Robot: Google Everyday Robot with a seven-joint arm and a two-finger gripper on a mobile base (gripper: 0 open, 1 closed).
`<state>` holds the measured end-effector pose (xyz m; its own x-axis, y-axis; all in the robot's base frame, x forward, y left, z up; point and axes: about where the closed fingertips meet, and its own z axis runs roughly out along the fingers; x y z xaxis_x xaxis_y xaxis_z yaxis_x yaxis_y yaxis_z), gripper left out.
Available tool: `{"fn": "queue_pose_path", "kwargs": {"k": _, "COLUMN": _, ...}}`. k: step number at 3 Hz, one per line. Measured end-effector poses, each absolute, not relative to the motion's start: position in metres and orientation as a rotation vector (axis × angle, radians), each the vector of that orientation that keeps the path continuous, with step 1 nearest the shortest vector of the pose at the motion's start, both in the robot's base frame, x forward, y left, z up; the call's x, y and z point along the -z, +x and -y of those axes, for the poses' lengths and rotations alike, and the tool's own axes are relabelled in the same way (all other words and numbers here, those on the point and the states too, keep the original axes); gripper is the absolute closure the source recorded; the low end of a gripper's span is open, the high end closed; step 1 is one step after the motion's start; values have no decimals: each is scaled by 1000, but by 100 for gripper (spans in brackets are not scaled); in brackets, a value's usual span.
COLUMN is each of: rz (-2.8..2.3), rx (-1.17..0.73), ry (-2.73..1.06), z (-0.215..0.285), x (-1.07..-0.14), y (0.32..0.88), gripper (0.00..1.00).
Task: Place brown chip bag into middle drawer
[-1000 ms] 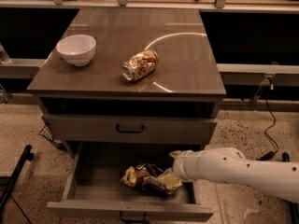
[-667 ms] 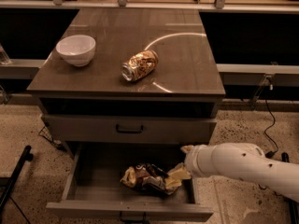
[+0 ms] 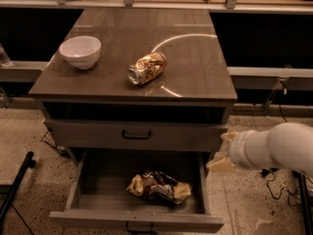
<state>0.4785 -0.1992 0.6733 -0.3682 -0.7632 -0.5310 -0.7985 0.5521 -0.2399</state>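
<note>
And there it is: the brown chip bag (image 3: 157,186) lies crumpled on the floor of the middle drawer (image 3: 100,180), a little right of centre and nearer the front wall than the back, fully inside the walls. The hand (image 3: 223,151) hangs outside the drawer, just beyond its right side wall and level with the closed drawer front (image 3: 137,135) above. Its two cream fingers are spread apart with nothing between them. By my reading the placing is as good as done, and the step now is a clean exit. The arm should go up and away to the right, clear of that side wall and the corner of the desk (image 3: 195,58). It shouldn't dip back towards the bag. Up top, the white bowl (image 3: 80,51) and the dented can (image 3: 147,68) sit well apart.
</note>
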Motion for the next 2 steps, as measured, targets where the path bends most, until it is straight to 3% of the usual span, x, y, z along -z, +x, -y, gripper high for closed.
{"fn": "queue_pose_path", "kwargs": {"k": 1, "rz": -2205, "rx": -41, "ry": -1278, "z": 222, "x": -715, "y": 468, "gripper": 31}}
{"fn": "queue_pose_path", "kwargs": {"k": 2, "rz": -2146, "rx": -66, "ry": -1324, "z": 231, "x": -777, "y": 454, "gripper": 23}}
